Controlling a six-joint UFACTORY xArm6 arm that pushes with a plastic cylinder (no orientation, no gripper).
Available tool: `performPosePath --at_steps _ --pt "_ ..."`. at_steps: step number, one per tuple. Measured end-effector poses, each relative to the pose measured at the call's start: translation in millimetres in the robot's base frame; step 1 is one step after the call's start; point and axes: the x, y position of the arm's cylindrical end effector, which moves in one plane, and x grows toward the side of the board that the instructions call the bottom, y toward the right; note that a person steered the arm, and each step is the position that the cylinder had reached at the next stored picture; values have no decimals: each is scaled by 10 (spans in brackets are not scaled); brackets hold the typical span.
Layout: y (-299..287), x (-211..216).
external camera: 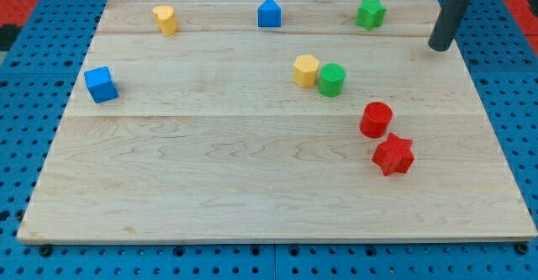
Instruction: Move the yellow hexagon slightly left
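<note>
The yellow hexagon sits on the wooden board a little right of centre, in the upper half. A green cylinder touches its right side. My tip is at the view's upper right, well to the right of the hexagon and apart from every block. The nearest block to my tip is the green star-like block, to its upper left.
A second yellow block and a blue house-shaped block lie along the top edge. A blue cube is at the left. A red cylinder and a red star lie at the lower right.
</note>
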Motion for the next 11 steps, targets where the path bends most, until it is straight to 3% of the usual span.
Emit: performPosePath --at_steps 6,9,11 --pt "26 107" --pt "-864 608" --pt "-1945 609"
